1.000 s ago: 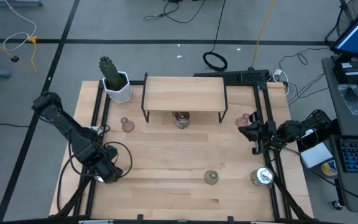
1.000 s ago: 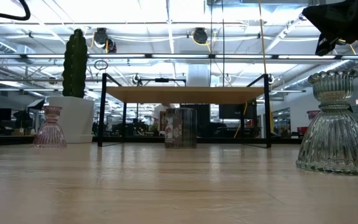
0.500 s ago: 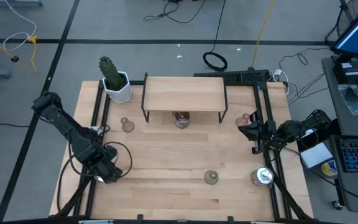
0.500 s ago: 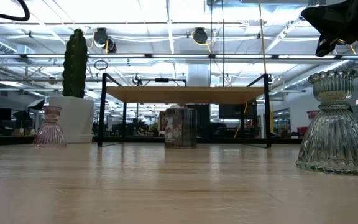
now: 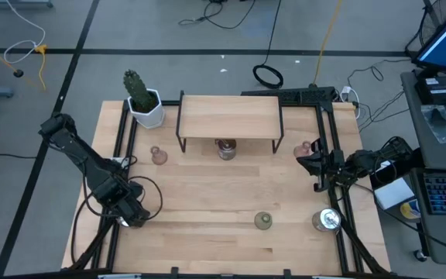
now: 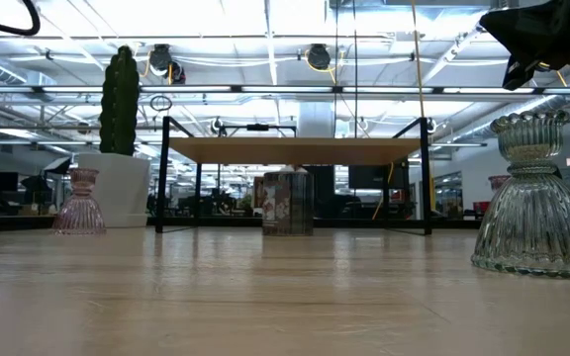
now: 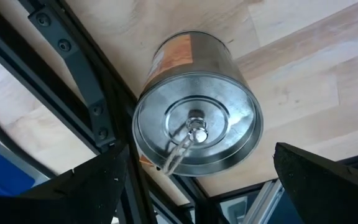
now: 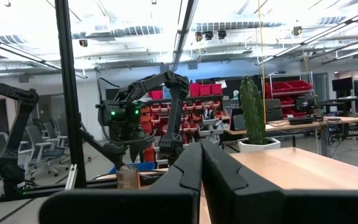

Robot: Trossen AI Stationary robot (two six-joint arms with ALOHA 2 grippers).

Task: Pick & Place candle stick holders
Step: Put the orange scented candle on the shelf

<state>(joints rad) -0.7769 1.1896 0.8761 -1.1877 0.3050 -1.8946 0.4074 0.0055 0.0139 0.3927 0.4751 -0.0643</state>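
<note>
Through my left wrist camera I look straight down into a squat silvery metal candle holder (image 7: 194, 127). It stands upright on the wooden table (image 5: 207, 194), directly between the spread fingers of my left gripper (image 5: 131, 213), just beside the black frame rail. Inside its round well sits only a small metal spike with a wire loop. The jaws are wide apart and touch nothing.

My right gripper (image 5: 313, 164) hangs at the table's opposite edge, jaws pressed together and holding nothing. Just beyond it stands a pinkish glass holder (image 5: 305, 147), and on its near side a second silvery metal holder (image 5: 327, 221) by the front corner.

Between the two grippers, nearer the front edge, is the olive-green holder (image 5: 263, 222). Farther out, a third silvery cylinder (image 5: 225, 149) sits under the small wooden shelf (image 5: 229, 115), and another pinkish glass holder (image 5: 159, 156) stands beyond my left gripper. Farthest off is the white pot (image 5: 149, 111) holding a green cactus (image 5: 137, 87).

Compared with half a second ago, my left gripper has shifted very slightly; every holder sits where it was, and the right gripper has not moved.
</note>
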